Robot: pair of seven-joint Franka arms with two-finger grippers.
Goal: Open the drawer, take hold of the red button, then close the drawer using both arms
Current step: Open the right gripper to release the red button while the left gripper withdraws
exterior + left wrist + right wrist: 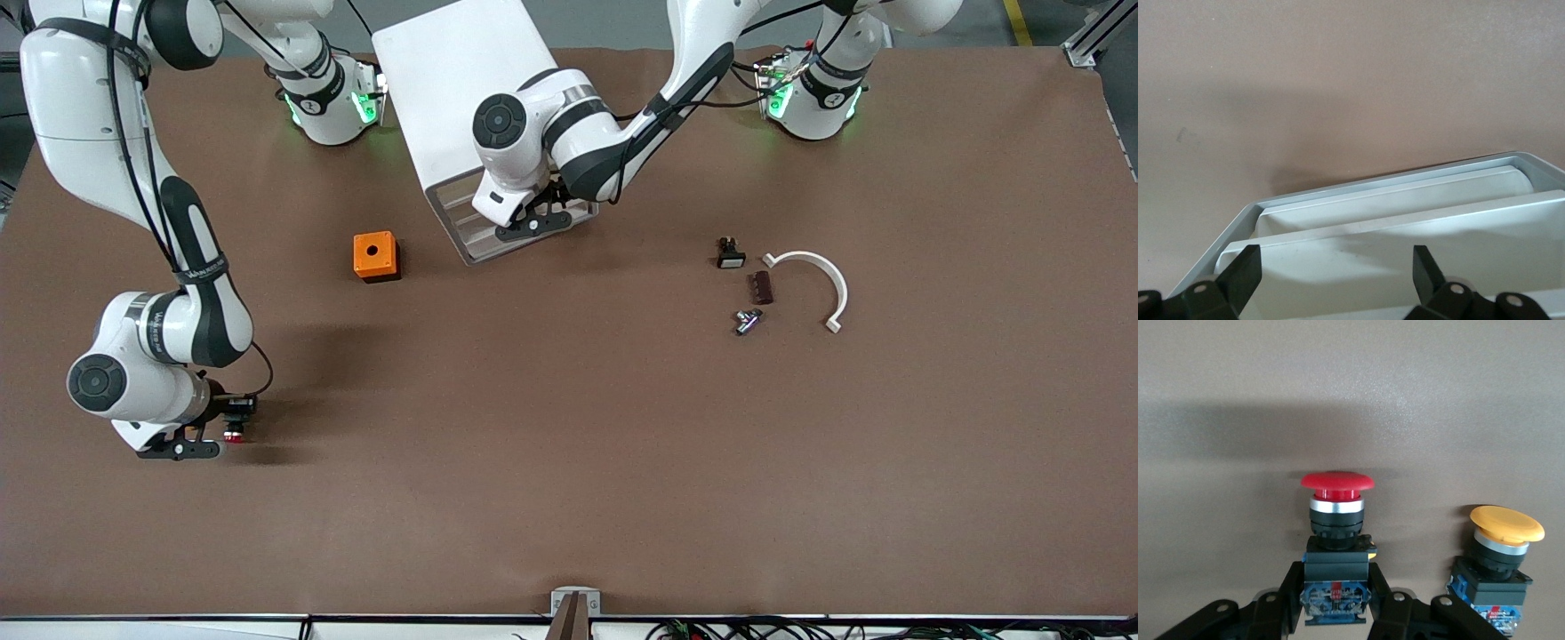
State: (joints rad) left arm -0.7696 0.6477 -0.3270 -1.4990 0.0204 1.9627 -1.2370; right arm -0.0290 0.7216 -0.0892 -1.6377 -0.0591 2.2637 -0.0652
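Left claw (1331, 277), fingers spread, at the white drawer (1405, 233) front.

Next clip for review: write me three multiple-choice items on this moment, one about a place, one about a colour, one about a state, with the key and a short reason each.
1. Where is the left end effector?
A. at the front of the white cabinet
B. over the orange box
C. over the white curved piece

2. What colour is the cap of the button in the right end effector?
A. orange
B. red
C. green

3. How does the right end effector stand?
A. open, holding nothing
B. shut on the orange box
C. shut on the button

Key: 1 A, the left wrist view shows its open fingers at the cabinet's drawers. 2 B, the right wrist view shows a red cap; the orange-capped button stands beside it, ungripped. 3 C, its fingers clamp the button's body.
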